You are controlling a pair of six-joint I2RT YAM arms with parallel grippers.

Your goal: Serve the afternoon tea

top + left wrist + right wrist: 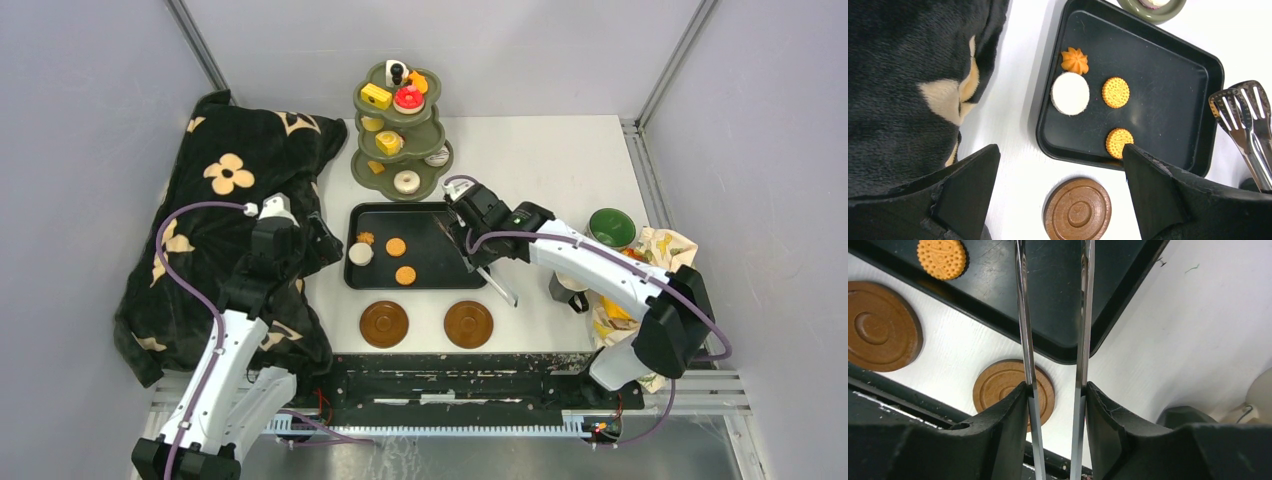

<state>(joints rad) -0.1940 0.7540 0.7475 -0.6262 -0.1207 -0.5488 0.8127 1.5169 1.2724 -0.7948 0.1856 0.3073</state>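
Note:
The olive-green three-tier stand (402,130) stands at the back with several pastries on it. On the black tray (440,255) lie a white cake (1070,93), an orange swirl (1075,60) and two cookies (1115,92) (1118,142). Two brown saucers (384,324) (468,324) lie bare in front of the tray. My left gripper (1059,150) is open and empty by the tray's left end. My right gripper (1055,390) is shut on the metal tongs (1023,315), whose tips (1243,120) hover over the tray's right end. A green mug (611,228) stands at the right.
A black cloth with cream flowers (225,230) covers the table's left side, beside my left arm. A crumpled patterned cloth (660,250) and a dark object (567,290), partly hidden under my right arm, lie at the right.

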